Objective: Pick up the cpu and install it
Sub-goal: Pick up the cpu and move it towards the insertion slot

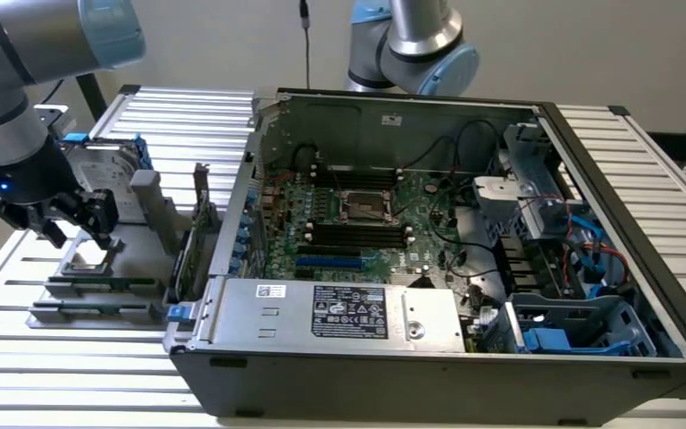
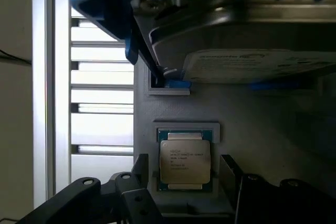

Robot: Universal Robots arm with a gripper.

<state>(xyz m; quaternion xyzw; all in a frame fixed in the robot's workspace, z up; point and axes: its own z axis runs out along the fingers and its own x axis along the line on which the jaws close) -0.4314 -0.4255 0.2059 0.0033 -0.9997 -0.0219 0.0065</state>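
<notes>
The cpu (image 2: 185, 162) is a small square chip with a shiny silver top, lying flat in a recess of a grey holder (image 2: 252, 124). In the exterior view the cpu (image 1: 87, 263) sits on that holder (image 1: 129, 268), at the exterior view's left beside the computer case. My gripper (image 1: 81, 239) hangs just above it, open. One finger stands on each side of the chip and neither touches it. In the wrist view, my gripper (image 2: 184, 167) shows its dark fingers (image 2: 137, 174) flanking the chip. The motherboard's socket (image 1: 367, 207) lies inside the open case.
A silver hard drive (image 2: 252, 40) in a blue bracket stands on the holder just beyond the cpu. The open computer case (image 1: 665, 340) holds the motherboard, cables and a grey labelled power supply (image 1: 343, 313). A second arm (image 1: 414, 45) stands behind the case. Everything rests on a slatted metal table (image 1: 81, 375).
</notes>
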